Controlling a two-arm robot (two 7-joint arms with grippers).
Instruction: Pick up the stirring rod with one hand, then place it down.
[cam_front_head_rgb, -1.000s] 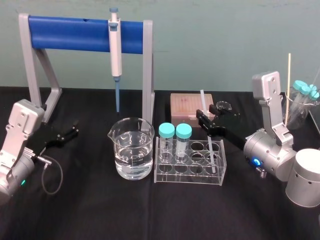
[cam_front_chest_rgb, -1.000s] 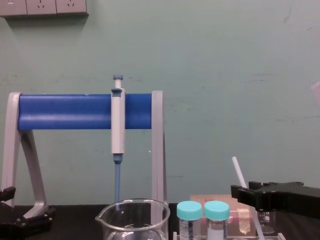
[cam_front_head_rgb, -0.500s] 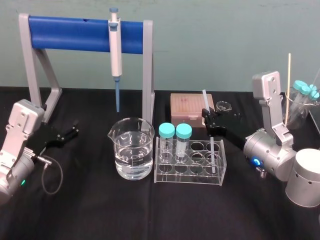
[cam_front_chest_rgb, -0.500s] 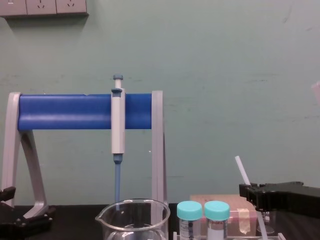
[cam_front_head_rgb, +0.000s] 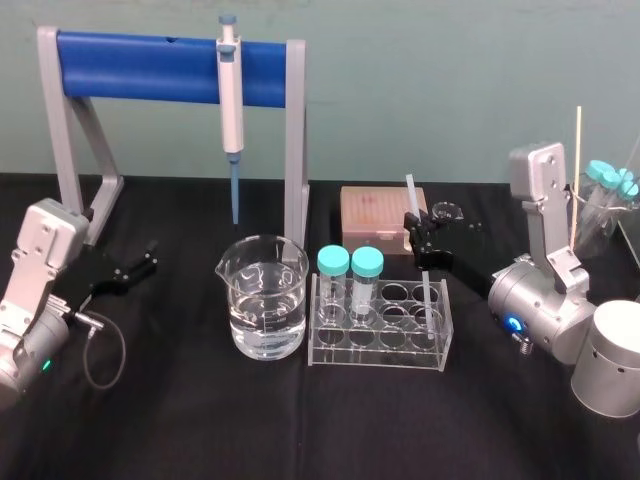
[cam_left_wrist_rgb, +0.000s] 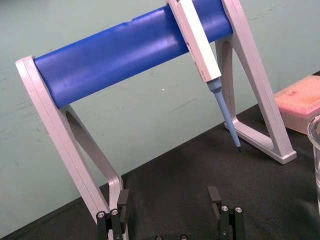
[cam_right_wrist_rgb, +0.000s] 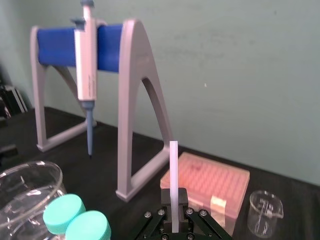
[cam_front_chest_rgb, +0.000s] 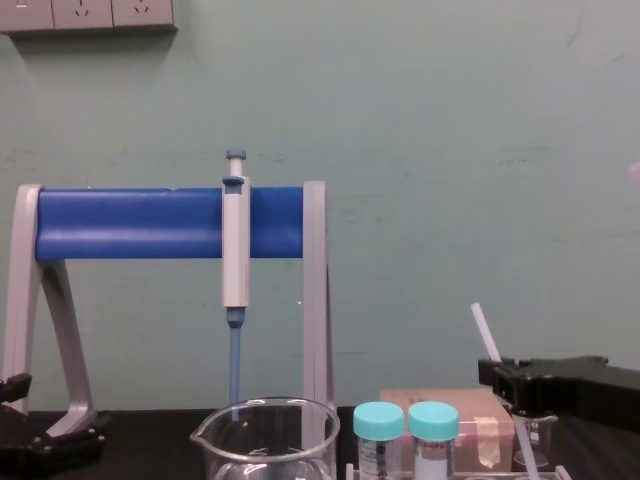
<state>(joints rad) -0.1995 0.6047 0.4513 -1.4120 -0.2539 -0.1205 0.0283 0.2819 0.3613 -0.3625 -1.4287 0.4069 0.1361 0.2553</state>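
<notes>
Nearest on the black table (cam_front_head_rgb: 200, 420) stands one clear rack (cam_front_head_rgb: 330, 357) holding two teal-capped tubes (cam_front_head_rgb: 334, 262) side by side at its left end. Just left of the rack is one large beaker (cam_front_head_rgb: 264, 297) partly filled with clear liquid.

The one stirring rod (cam_front_head_rgb: 409, 192) has its lower part down in the rack's right end, its top leaning toward the robot's left. The right pincer (cam_front_head_rgb: 420, 232) is pressed together on it partway up. The right wrist view gives that grip head-on, with the rod (cam_right_wrist_rgb: 173, 170) standing up between the black fingers (cam_right_wrist_rgb: 181, 198) (which touch it on both sides). From the side, the chest view shows the tilt, with the rod's (cam_front_chest_rgb: 483, 328) tip poking up above the pincer (cam_front_chest_rgb: 500, 378).

The left pincer (cam_front_head_rgb: 140, 265) sits low at the table's left edge, well apart from the glassware. Its wrist view shows the fingers (cam_left_wrist_rgb: 122, 200) spread wide with nothing between them.

Farther back sit one pink tip box (cam_front_head_rgb: 380, 215) and, just to its right, one small beaker (cam_front_head_rgb: 447, 212). Farthest, against the green wall, one grey-and-blue pipette (cam_front_head_rgb: 231, 95) hangs from the blue bar of a grey stand (cam_front_head_rgb: 160, 65).
</notes>
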